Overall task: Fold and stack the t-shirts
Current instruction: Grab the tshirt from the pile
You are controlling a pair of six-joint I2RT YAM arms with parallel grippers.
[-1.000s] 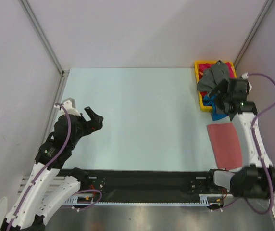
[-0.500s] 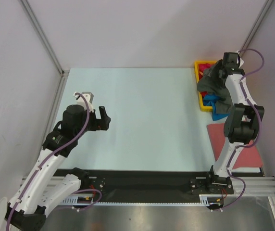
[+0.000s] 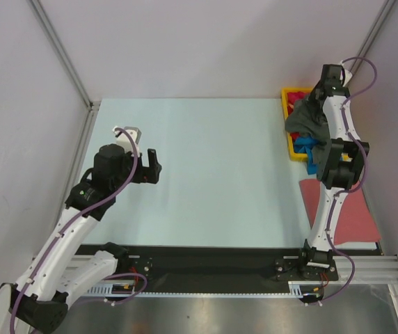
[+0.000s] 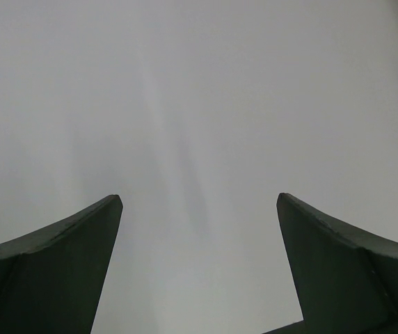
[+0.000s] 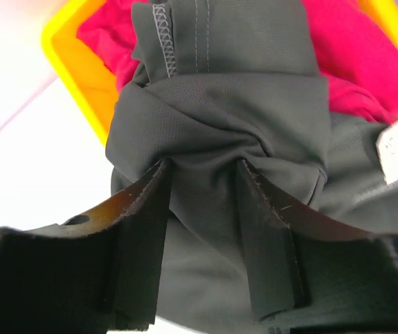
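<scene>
The grey shirt lies heaped on the tray at 2 o'clock on the desk, one flap draped over the tray's near rim; in the right wrist view the grey shirt is bunched into a ridge, a white label showing at its 3 o'clock side; the right tool is closing on that ridge, cloth not yet squeezed between its two fingers; from above, the right tool sits at the heap's 12 o'clock end; under the grey cloth a magenta shirt fills the tray; a blue shirt spills out at the tray's 6 o'clock edge; a salmon shirt lies flat at 4 o'clock on the desk, partly under the right arm; the left tool hangs at 9 o'clock, well apart from the shirts; its jaws are spread wide with nothing between them.
</scene>
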